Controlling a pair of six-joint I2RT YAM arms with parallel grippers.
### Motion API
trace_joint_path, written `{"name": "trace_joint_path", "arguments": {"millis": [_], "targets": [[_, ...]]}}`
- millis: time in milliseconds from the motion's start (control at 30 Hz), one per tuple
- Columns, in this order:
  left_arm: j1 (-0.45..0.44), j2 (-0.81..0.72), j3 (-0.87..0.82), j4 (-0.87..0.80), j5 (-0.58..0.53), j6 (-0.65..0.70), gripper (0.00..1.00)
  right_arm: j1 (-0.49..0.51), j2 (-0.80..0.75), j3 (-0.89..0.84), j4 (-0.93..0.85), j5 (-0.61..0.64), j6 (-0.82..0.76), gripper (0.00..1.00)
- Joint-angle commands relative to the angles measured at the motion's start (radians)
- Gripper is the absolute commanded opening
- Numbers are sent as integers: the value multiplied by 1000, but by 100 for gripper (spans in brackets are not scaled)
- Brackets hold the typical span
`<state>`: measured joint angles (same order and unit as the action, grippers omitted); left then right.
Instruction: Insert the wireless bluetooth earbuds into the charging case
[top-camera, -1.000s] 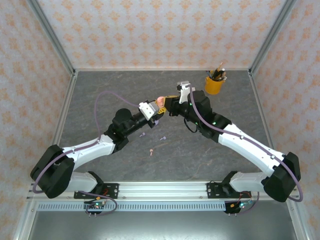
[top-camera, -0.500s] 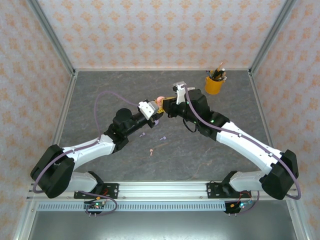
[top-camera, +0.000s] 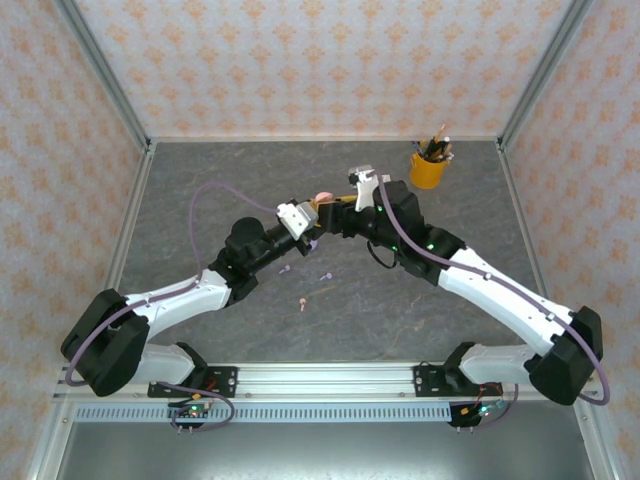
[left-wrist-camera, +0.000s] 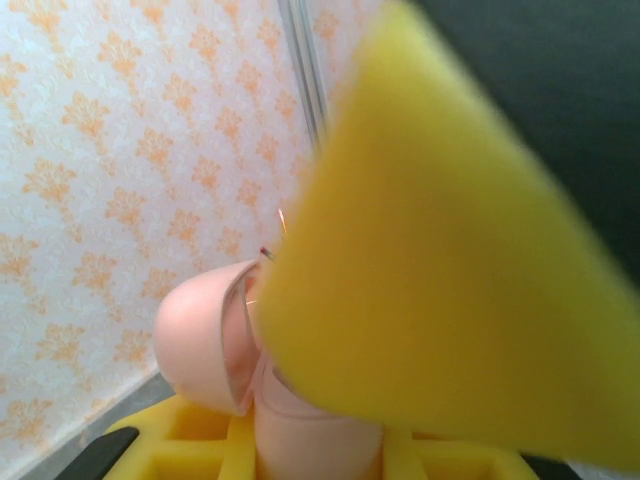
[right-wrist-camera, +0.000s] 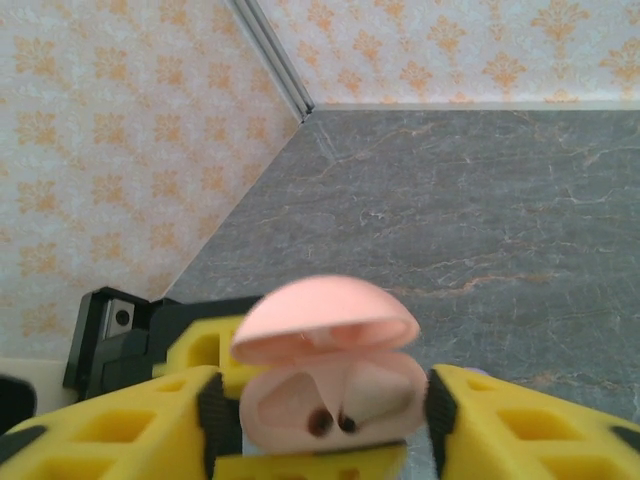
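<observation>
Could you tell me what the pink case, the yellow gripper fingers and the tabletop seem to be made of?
The pink case looks like smooth moulded plastic, with a soft satin sheen on its domed lid. The yellow fingers look like matte plastic, with square pockets moulded or printed in. The tabletop looks like dull grey laminate or mat with stone veining; which, I cannot tell.

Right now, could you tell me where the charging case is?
In the top view, the charging case is held mid-table by the left end effector, left of the pencil cup.

No legible text, label, brand or number anywhere.
</observation>
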<state>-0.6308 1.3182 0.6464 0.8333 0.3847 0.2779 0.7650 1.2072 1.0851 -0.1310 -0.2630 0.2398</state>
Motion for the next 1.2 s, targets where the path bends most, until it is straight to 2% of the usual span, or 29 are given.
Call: {"name": "trace_joint_path", "arguments": {"millis": [0,300,500,767,1000,1167], "targets": [[-4,-17,42,164,-3,-13,0,5,-65,17,-91,-24,38,63],[-4,-21,29,171,-13,-8,0,2,-185,22,-116,74,107,67],[-5,-42,12,163,-23,-7,0,2,-213,27,-154,152,149,68],[-4,-69,-11,147,-77,-4,0,3,-161,46,-242,211,208,66],[6,-83,-50,180,-252,6,0,2,-56,-9,-350,134,289,59],[44,-87,-69,209,-303,-22,0,60,45,-83,-340,102,399,55]]}}
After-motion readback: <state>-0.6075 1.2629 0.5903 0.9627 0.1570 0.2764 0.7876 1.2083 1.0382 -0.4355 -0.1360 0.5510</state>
